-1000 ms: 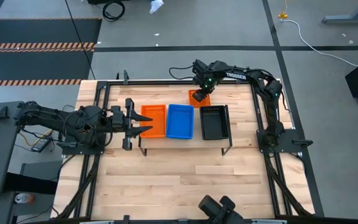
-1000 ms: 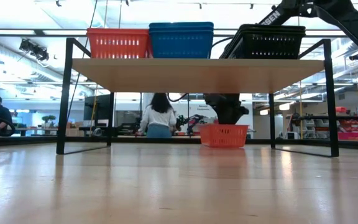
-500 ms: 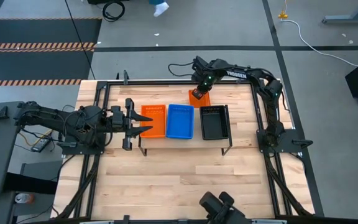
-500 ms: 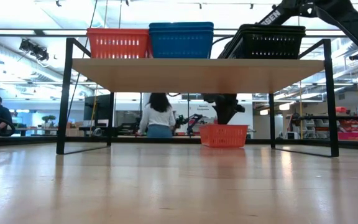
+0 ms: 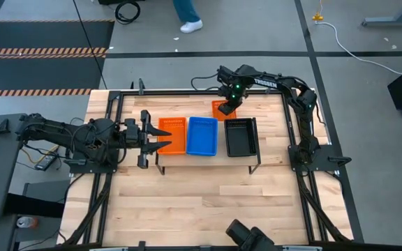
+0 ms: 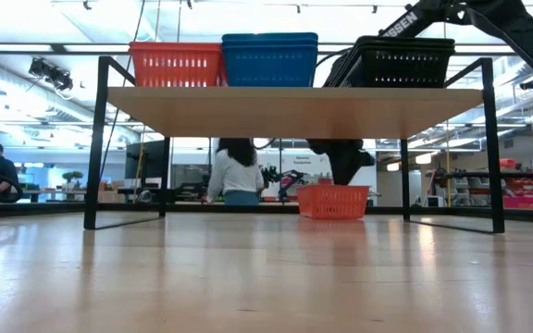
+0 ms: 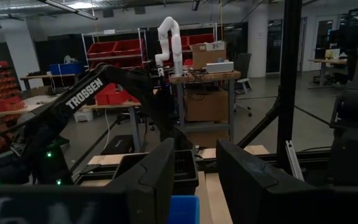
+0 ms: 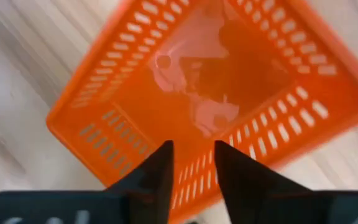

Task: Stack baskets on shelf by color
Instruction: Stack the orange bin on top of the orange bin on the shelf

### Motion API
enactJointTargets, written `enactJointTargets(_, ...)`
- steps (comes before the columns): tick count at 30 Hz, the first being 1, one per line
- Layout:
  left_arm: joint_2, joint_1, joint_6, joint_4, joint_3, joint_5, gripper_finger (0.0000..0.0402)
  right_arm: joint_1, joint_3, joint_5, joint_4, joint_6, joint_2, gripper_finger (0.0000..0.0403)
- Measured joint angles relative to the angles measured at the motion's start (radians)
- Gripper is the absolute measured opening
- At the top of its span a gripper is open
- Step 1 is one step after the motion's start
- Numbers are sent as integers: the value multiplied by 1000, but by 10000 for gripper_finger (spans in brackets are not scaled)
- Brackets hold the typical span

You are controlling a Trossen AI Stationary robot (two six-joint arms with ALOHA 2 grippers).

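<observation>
step: you had the right gripper point(image 5: 227, 104) down over the loose orange basket point(image 5: 222, 109) at the far edge of the table point(image 5: 201, 202), behind the shelf point(image 6: 294, 108); looked like a grasp attempt on its rim.

technique: you needed one finger inside and one outside the near wall, seated deep before closing. The basket sat skewed to the table edge, so squaring the wrist to the wall first would have helped. Lift straight up to clear the shelf's back edge.

right gripper state: fingers point(image 8: 159, 174) parted by a narrow gap, poised above the basket wall point(image 8: 229, 168). No firm grasp visible; can't tell if they touched the plastic. I'd call it released, not yet holding.

left gripper: left gripper point(image 5: 147, 136) waited at the shelf's left end, just beside the orange stack point(image 5: 172, 135), fingers apart, holding nothing.

shelf contents: orange stack at left end, blue stack point(image 5: 202, 136) in the middle, black stack point(image 5: 241, 137) at right end, all side by side.

target: loose basket belonged on the orange stack, at the end farthest from your right arm, a long reach.

risk: thin mesh wall could slip or tilt the basket on lift.
</observation>
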State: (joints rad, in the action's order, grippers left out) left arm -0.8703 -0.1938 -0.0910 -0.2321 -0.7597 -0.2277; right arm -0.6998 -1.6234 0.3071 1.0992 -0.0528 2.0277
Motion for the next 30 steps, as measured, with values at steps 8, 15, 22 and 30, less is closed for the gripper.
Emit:
enactJointTargets(8, 0, 0, 0, 0, 0, 0, 126, -10, -17, -16, 49, -55, 0, 208)
enactJointTargets(15, 0, 0, 0, 0, 0, 0, 126, -10, 38, -25, -104, -114, 0, 235)
enactJointTargets(22, 0, 0, 0, 0, 0, 0, 126, -11, 152, -20, -237, -139, 1, 221)
enactJointTargets(30, 0, 0, 0, 0, 0, 0, 126, -16, 180, -111, -302, -132, 1, 199)
